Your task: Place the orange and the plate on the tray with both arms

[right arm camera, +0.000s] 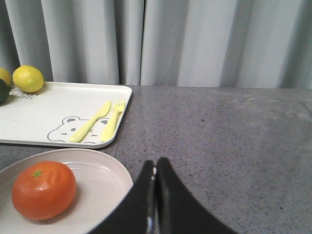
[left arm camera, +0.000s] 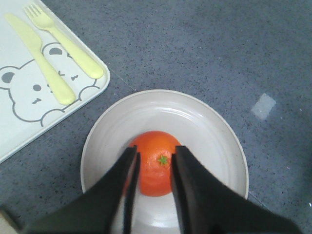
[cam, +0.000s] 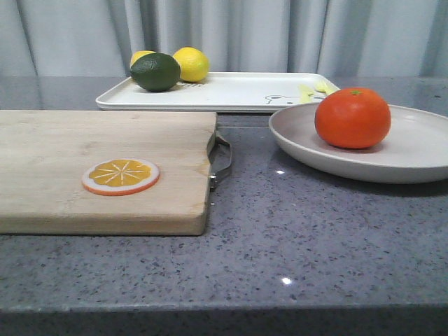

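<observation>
The tray (cam: pixel 231 92) is stiff and stays put. Just beside it lies the plate (cam: pixel 392 157), rigid, best gripped at the rim. On the plate sits the orange (left arm camera: pixel 155 170), glossy, likely slippery; the left gripper (left arm camera: pixel 154 168) is spread above it, the right gripper (right arm camera: pixel 155 195) is clenched, empty.

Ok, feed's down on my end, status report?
Left gripper open above orange, no grasp. Right gripper shut, empty, beside plate. Orange on plate, off tray. Tray holds cutlery, lemons.
</observation>
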